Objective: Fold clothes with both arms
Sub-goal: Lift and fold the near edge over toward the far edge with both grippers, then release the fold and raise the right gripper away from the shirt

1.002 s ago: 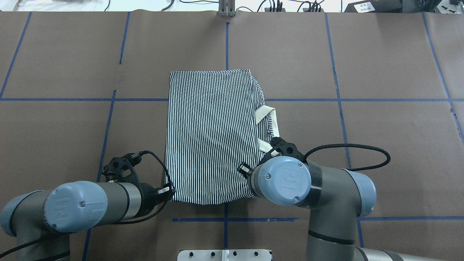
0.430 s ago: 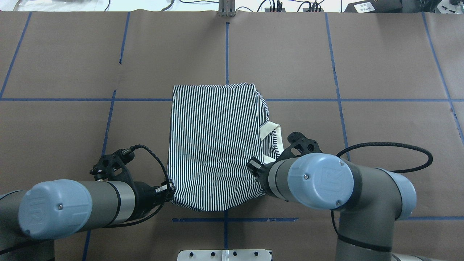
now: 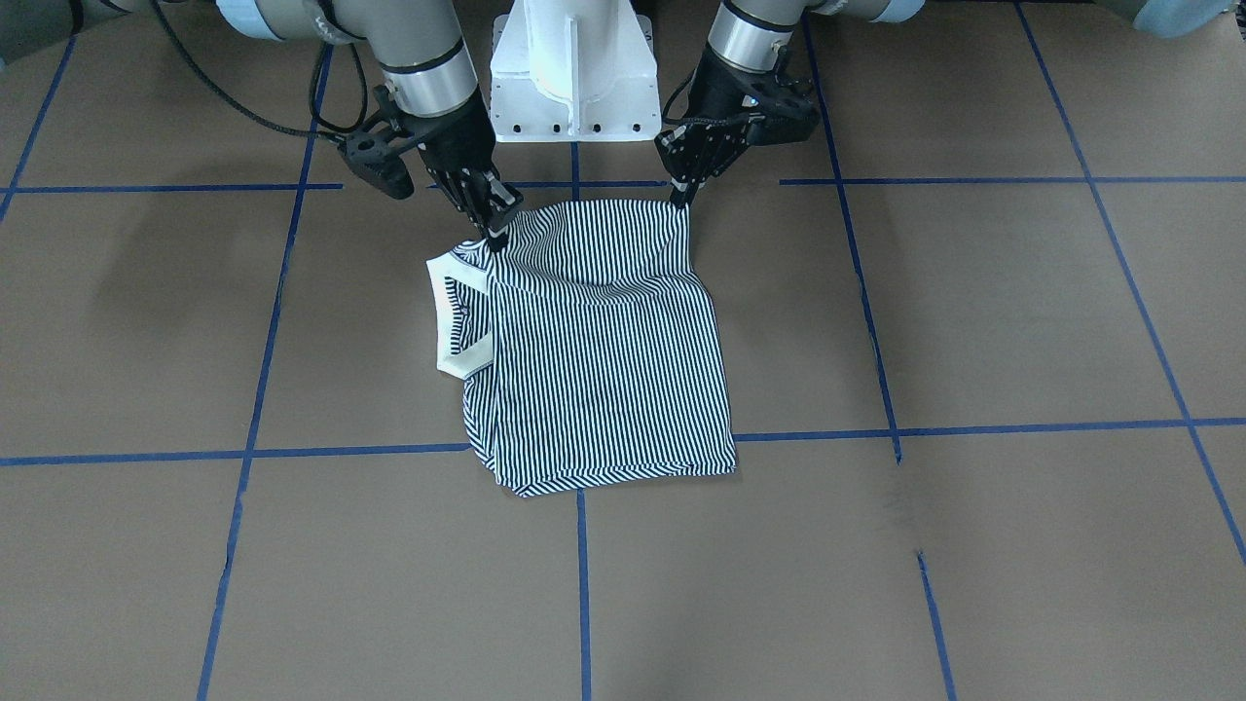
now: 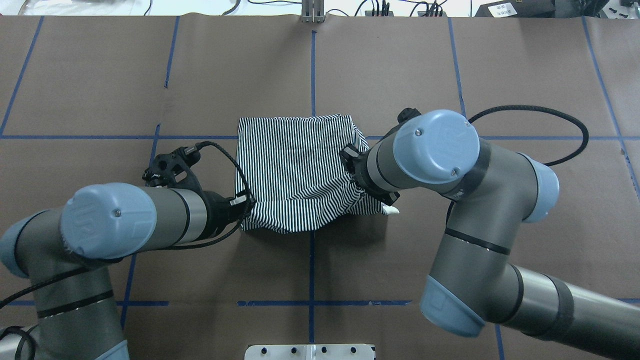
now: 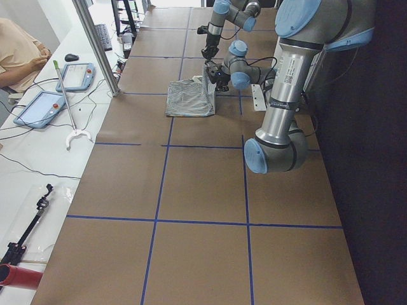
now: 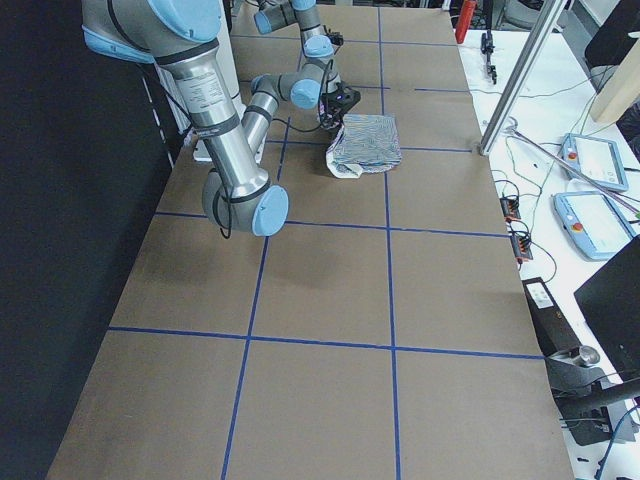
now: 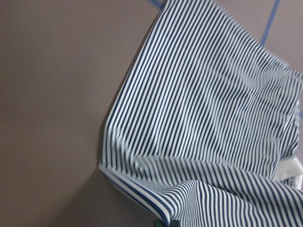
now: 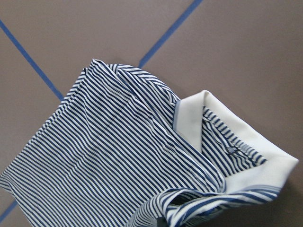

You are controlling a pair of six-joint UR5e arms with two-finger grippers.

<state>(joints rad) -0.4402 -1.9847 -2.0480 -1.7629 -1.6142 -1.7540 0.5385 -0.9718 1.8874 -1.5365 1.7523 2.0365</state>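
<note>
Clamping the polo shirt (image 3: pixel 604 341), both jaws hold its edge raised.

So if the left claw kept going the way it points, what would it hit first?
Most likely the striped shirt it is pinching: the left gripper points down across the cloth, with the table underneath. Depth is hard to judge.

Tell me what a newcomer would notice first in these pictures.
The striped polo shirt in the middle of the brown table catches the eye first, its cream collar on the robot's right. The left gripper and right gripper each pinch a corner of its raised edge nearest the robot.
</note>
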